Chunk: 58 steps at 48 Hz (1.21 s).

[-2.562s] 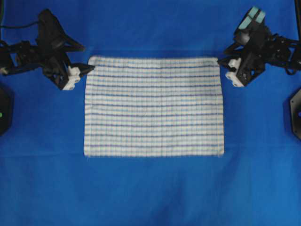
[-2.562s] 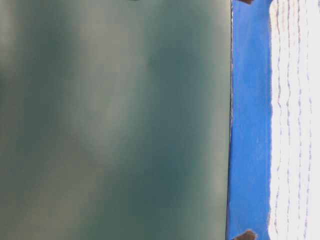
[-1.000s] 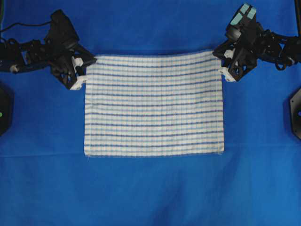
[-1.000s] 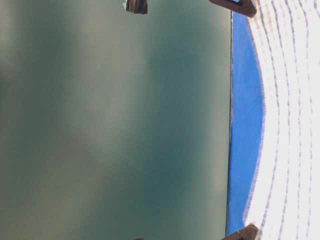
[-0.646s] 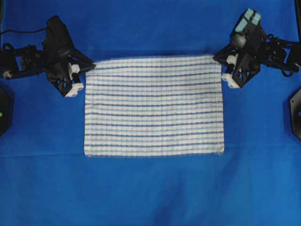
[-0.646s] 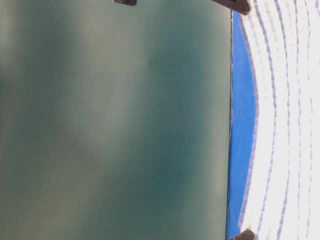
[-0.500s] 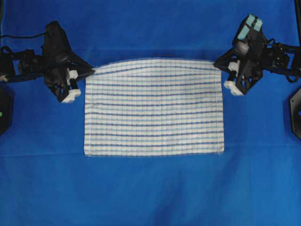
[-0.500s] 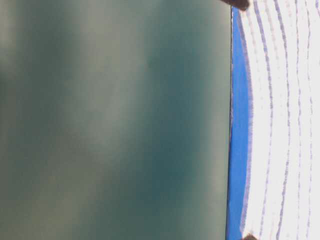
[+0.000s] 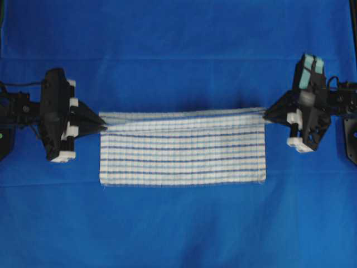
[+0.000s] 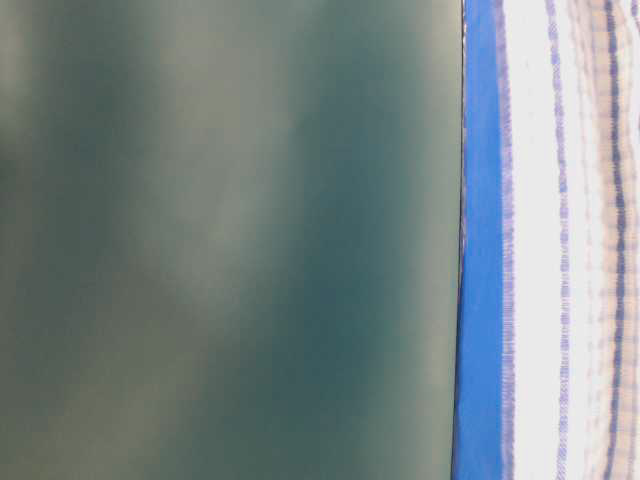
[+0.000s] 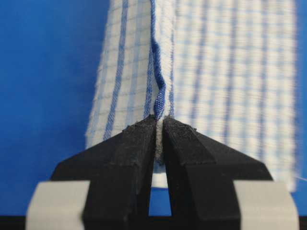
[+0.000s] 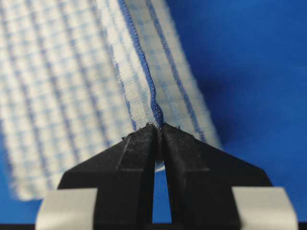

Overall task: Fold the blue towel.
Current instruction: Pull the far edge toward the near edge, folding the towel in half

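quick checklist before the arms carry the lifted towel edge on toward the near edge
1. Left tool shut on the small white woven towel with blue stripes: ok.
2. Right tool shut on the other corner: ok.
3. Lifted edge taut and level between the tools: ok.
4. Near edge flat on the plain solid-blue cloth: ok.
5. Path ahead free of other things: ok.
6. Height of the lifted edge above the lower layer: cannot tell.
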{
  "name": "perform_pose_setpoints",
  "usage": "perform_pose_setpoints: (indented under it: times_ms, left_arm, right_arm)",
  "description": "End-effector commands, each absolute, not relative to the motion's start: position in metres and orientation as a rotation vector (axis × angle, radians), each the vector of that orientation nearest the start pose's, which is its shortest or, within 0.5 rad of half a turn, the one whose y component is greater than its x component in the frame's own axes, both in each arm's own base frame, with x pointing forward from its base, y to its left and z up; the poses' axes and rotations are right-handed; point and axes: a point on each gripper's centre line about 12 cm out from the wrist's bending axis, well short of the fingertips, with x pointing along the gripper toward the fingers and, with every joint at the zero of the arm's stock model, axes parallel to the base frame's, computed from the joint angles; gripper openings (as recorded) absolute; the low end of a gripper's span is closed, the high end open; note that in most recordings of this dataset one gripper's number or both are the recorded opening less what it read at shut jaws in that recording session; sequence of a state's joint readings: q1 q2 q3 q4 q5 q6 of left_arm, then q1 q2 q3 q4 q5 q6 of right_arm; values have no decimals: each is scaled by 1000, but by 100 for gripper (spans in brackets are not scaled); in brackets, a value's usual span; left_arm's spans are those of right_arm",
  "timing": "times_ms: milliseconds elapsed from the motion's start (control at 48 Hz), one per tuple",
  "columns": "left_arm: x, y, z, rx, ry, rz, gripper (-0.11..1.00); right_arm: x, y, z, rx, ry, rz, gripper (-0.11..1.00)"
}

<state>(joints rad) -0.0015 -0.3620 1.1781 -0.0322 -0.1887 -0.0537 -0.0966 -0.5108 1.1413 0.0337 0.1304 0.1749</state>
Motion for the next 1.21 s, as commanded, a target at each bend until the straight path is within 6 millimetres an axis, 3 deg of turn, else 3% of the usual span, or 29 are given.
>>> perform_pose_setpoints:
  times_ms: [0,229,437,896,1083,1146,1187]
  left_arm:
    - [254,-11,146,-67,604,-13,3]
    - [256,-34,145,-96,615,-79,3]
    - [257,-43,144,-135,625,-98,3]
    - [266,-46,125,-129,705,-92,3]
    - [267,-46,125,-132,705,-91,4]
    - [267,-46,125,-138,707,-88,7]
    - [266,-46,125,-143,710,-86,16]
  right_arm:
    - [234,-13,164,238,734,-133,7]
    - [235,12,163,257,743,-55,7]
    - [241,23,159,266,753,-25,7]
    - [251,25,133,265,842,-40,7]
    - [253,26,134,278,837,-44,7]
    - [254,27,134,282,834,-42,8]
    - [254,28,134,281,835,-39,10]
